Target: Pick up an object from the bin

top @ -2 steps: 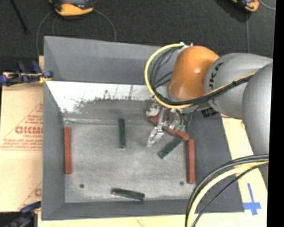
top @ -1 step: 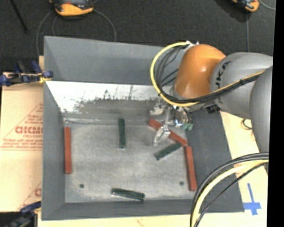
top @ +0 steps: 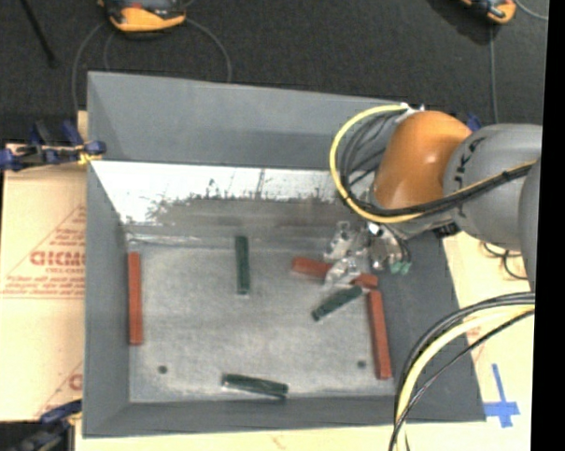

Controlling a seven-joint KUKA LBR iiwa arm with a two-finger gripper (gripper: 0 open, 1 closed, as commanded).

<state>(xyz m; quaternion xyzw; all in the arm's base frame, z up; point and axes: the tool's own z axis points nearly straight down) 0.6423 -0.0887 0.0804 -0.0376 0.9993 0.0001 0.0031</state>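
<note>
My gripper (top: pixel 345 260) hangs low at the bin's right, under the orange cover. Its metal fingers stand just over a short red-brown bar (top: pixel 310 266) and a dark green bar (top: pixel 336 304) that lies slanted below them. A long red-brown bar (top: pixel 380 333) runs along the right wall just beside. I see nothing between the fingers.
A dark green bar (top: pixel 242 264) lies upright mid-bin. Another dark green bar (top: pixel 254 385) rests near the front wall. A long red-brown bar (top: pixel 134 298) lies along the left wall. The arm and its cables cover the bin's upper right corner.
</note>
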